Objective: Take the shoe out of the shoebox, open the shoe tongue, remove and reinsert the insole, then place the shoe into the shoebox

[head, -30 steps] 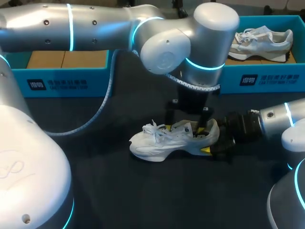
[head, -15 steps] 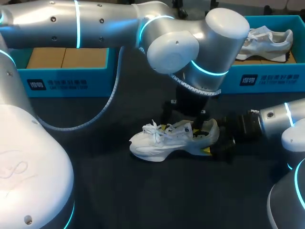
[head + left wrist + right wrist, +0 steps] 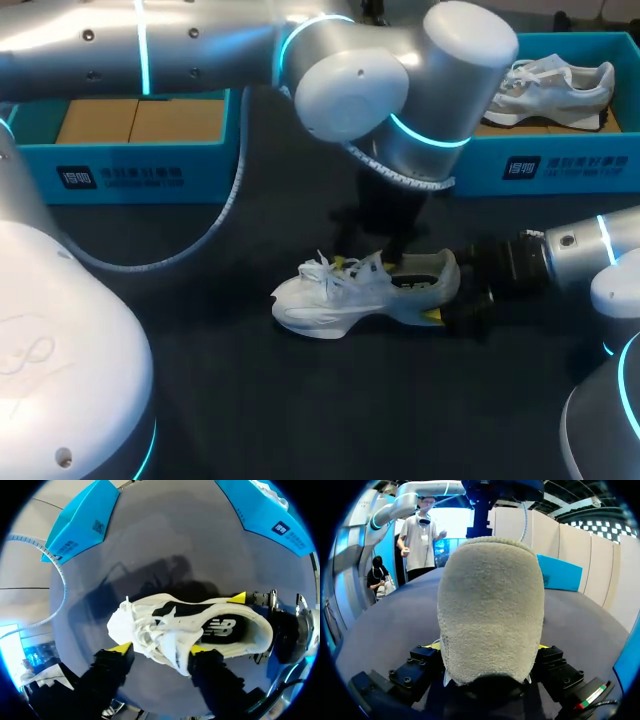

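Shoe (image 3: 350, 295), white, standing on its sole at the middle of the dark table (image 3: 300, 400), toe to the left and heel to the right, outside both boxes. We see the left gripper (image 3: 159, 648) over its middle with the fingers partly closed. One yellow tip sits beside the laces (image 3: 140, 632), the other at the rim of the opening, and the raised tongue (image 3: 172, 642) lies between them. We cannot tell whether either tip presses on it; no two-sided hold shows, but this gripper is closing. The dark insole (image 3: 220, 630) lies flat inside the shoe. The right gripper (image 3: 486, 646) is closed on the heel (image 3: 490, 605): one finger bears on its far side, the other on its near side, with a yellow tip low against the sole.

Outward from the fingers, the left arm (image 3: 400, 90) comes in from the far left and bends down over the shoe, with a ribbed grey cable (image 3: 215, 225) hanging from it. The right arm (image 3: 580, 250) comes in low from the right. Along the far edge stand two open blue boxes: the left shoebox (image 3: 120, 175), holding brown cardboard (image 3: 140, 125), and the right shoebox (image 3: 560, 165), holding a second pale shoe (image 3: 555, 85). Both stand well apart from the shoe on the table.
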You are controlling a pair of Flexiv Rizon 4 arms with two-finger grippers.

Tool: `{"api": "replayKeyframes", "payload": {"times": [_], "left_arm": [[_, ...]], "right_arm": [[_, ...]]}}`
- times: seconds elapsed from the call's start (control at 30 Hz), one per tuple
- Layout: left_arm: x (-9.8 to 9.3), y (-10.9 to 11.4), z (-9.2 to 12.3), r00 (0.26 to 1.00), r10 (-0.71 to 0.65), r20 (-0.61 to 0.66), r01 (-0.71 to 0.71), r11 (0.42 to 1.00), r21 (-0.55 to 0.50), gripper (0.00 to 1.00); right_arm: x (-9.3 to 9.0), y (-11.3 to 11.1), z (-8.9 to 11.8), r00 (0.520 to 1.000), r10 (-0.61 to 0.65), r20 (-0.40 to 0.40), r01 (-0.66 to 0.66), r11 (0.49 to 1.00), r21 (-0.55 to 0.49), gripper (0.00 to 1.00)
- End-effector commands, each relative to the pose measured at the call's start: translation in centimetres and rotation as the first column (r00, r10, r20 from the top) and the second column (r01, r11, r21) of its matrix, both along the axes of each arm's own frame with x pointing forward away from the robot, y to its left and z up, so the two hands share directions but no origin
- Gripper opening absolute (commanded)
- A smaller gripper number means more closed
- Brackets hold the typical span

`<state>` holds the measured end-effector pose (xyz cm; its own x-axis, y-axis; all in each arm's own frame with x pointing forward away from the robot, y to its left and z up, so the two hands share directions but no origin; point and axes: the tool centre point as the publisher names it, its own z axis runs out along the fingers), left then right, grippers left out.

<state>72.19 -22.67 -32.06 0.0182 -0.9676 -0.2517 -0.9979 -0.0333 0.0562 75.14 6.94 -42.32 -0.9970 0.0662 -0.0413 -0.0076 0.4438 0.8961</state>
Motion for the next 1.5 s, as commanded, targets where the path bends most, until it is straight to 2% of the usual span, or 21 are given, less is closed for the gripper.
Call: {"api": "replayKeyframes", "payload": {"times": [0.03,0.2,0.6,0.9,1.5], "left_arm": [[0.2,1.2,-0.2,0.999,0.001,-0.043,-0.003,0.998,-0.055,0.0],[-0.1,1.4,-0.6,0.994,-0.011,-0.108,-0.001,0.994,-0.111,0.0],[-0.7,3.7,1.4,0.992,-0.027,-0.122,-0.001,0.976,-0.217,0.0],[-0.9,5.7,1.8,0.995,0.008,-0.102,-0.031,0.974,-0.225,0.0],[-0.6,9.0,-3.8,0.996,0.045,-0.079,-0.058,0.983,-0.175,0.0]], "right_arm": [[0.0,0.1,0.0,1.0,-0.002,0.001,0.002,1.0,-0.004,0.0],[0.0,0.1,0.0,1.0,-0.002,0.001,0.002,1.0,-0.004,0.0],[0.0,0.1,0.0,1.0,-0.002,0.001,0.002,1.0,-0.004,0.0],[0.0,0.1,0.0,1.0,-0.002,0.001,0.002,1.0,-0.004,0.0],[0.0,0.1,0.0,1.0,-0.002,0.001,0.002,1.0,-0.004,0.0]]}}
